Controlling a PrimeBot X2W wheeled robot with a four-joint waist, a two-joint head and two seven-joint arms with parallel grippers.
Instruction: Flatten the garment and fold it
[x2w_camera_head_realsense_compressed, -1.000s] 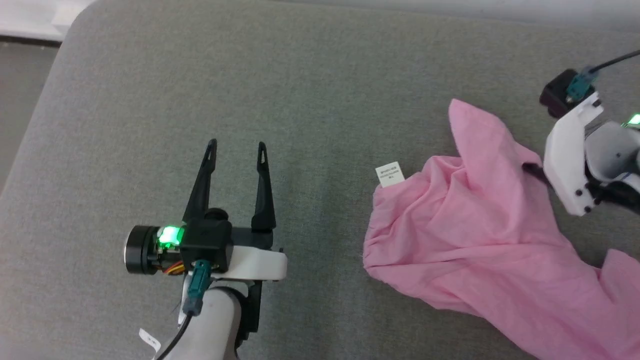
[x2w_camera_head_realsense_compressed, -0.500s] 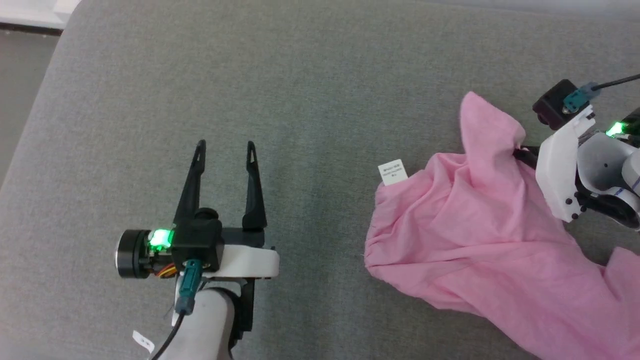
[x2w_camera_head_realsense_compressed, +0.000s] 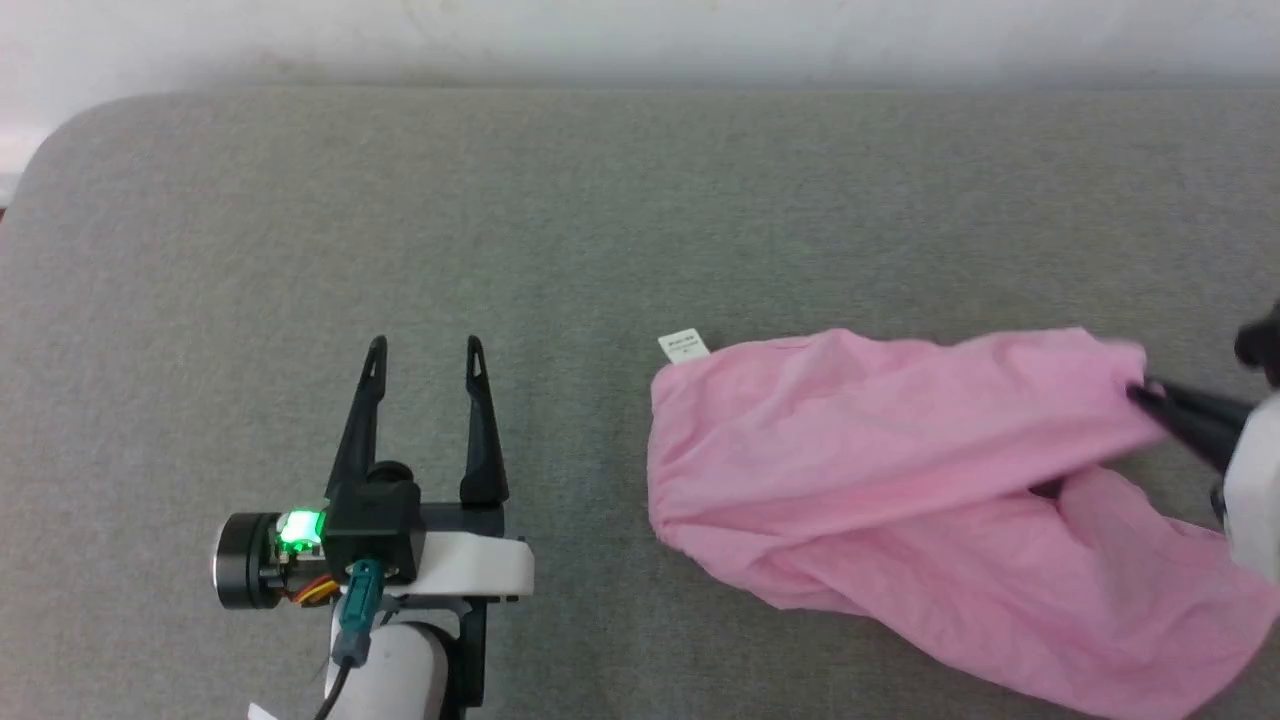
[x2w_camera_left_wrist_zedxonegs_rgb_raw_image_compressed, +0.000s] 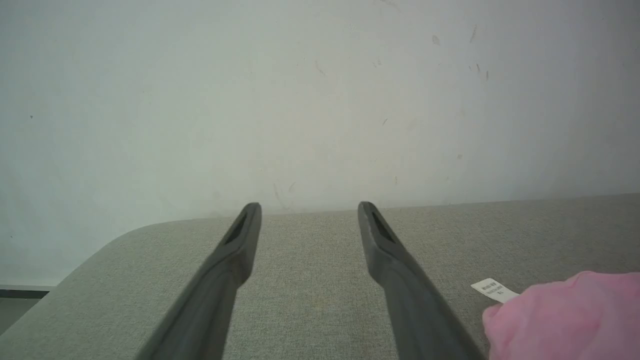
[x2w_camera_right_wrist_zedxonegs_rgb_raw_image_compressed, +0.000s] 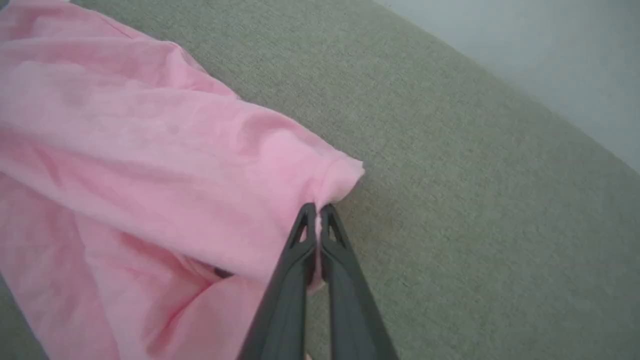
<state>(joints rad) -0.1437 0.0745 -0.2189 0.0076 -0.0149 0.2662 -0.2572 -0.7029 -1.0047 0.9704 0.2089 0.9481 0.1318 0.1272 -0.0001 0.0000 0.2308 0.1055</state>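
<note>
The garment (x2w_camera_head_realsense_compressed: 900, 470), seemingly thin and limp, lies rumpled to the right on the grey surface (x2w_camera_head_realsense_compressed: 500, 200); the right hand (x2w_camera_right_wrist_zedxonegs_rgb_raw_image_compressed: 316, 207) is clenched on one corner; the left hand (x2w_camera_head_realsense_compressed: 422, 350), released and empty, should pinch near the white tag (x2w_camera_head_realsense_compressed: 683, 346).

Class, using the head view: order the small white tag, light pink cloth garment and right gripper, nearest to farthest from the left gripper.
1. Small white tag, centre; light pink cloth garment, left edge: too close to call.
2. Right gripper, far right.
</note>
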